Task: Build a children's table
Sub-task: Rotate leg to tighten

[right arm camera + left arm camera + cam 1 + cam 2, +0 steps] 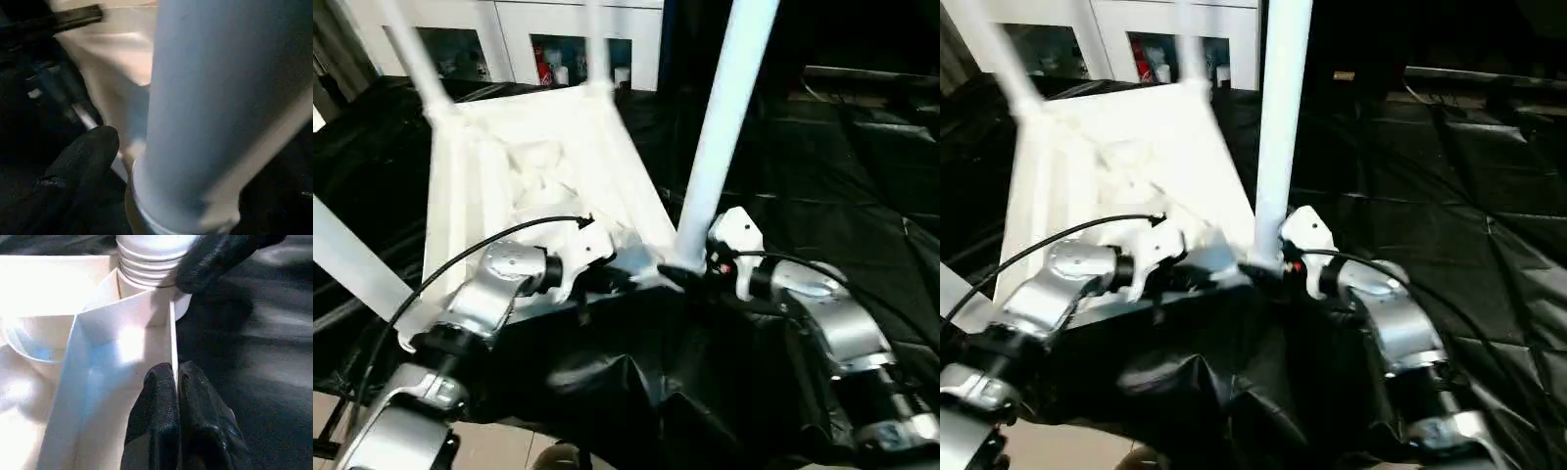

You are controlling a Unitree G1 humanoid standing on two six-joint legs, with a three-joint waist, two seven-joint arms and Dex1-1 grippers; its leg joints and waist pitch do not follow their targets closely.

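head view: tabletop (538, 166) lies upside down on the black drape (822, 176); near-right leg (724, 127) stands in its corner socket, more legs up at the other corners.
left wrist: left gripper (175, 382) pinched on the tabletop's thin rim wall. Stiff, light plastic, I reckon.
right wrist: right gripper (122, 156) against the leg base; closure: about half open. Smooth tube, likely slippery, so I'd hold low.

Both head views look down over the forearms; both wrist views sit close, sharing the near-right leg (720, 137) base.
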